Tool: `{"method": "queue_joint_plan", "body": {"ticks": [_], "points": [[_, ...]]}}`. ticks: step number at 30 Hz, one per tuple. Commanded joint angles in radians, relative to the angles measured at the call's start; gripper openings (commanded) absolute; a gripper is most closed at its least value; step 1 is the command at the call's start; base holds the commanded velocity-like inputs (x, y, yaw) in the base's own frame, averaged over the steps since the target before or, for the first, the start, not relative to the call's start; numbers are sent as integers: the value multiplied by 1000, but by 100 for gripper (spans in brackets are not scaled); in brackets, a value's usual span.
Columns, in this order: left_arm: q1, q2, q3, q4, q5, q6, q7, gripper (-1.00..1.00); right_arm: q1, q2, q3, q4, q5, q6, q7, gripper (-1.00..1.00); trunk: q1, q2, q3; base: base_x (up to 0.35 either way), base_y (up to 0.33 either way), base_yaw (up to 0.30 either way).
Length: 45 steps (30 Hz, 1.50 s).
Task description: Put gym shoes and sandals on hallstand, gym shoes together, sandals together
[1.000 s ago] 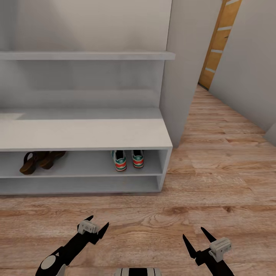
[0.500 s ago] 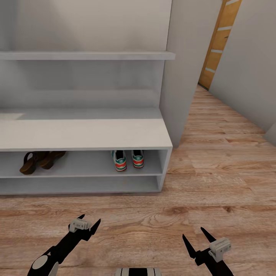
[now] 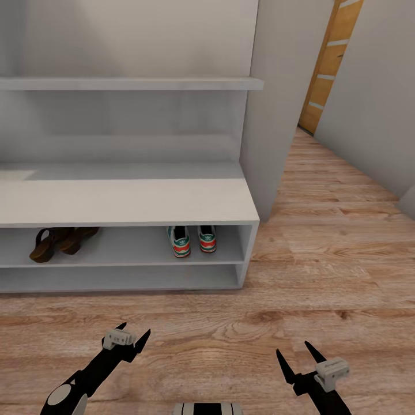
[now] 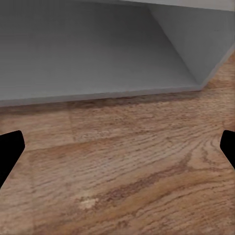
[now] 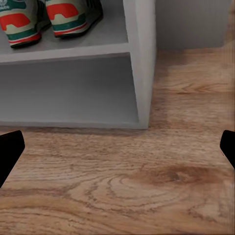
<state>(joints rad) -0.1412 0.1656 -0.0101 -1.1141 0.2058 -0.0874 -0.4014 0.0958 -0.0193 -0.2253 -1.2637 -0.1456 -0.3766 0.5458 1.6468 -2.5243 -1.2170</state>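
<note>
On the upper tier of the hallstand [image 3: 173, 202] we see from the head view the two sandals [image 3: 60, 241] at left, together, and the two gym shoes [image 3: 192, 240] at right, side by side, while both the left gripper [image 3: 134, 336] and the right gripper [image 3: 297, 360] hang over the corridor floor [image 3: 323, 271] with fingers spread apart and empty, and from the right wrist view we see the gym shoes [image 5: 46, 17] on their tier above the floor [image 5: 147, 196].

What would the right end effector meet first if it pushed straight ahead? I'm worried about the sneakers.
Probably the hallstand, near its empty bottom tier, not the gym shoes one tier higher. The right end effector is open; depth is unclear.
</note>
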Motion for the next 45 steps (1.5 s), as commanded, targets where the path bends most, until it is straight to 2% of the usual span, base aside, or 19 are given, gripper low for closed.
{"method": "queue_joint_plan", "body": {"ticks": [1,17,26,45], "points": [[0,0,0,0,0,0,0,100,0,0,0,1,0,-1,-4,100,0,0,0,0,0,0],[0,-4,1,1,-3,-1,1,100,1,1,-1,-1,1,-4,-25,100,0,0,4,0,0,0],[-1,-7,2,57,-5,-3,1,100,1,1,1,4,1,-4,-27,100,0,0,5,-7,0,0],[-1,-13,3,65,-5,-2,13,100,1,1,0,4,2,-4,-29,100,0,0,5,-170,0,0]]}}
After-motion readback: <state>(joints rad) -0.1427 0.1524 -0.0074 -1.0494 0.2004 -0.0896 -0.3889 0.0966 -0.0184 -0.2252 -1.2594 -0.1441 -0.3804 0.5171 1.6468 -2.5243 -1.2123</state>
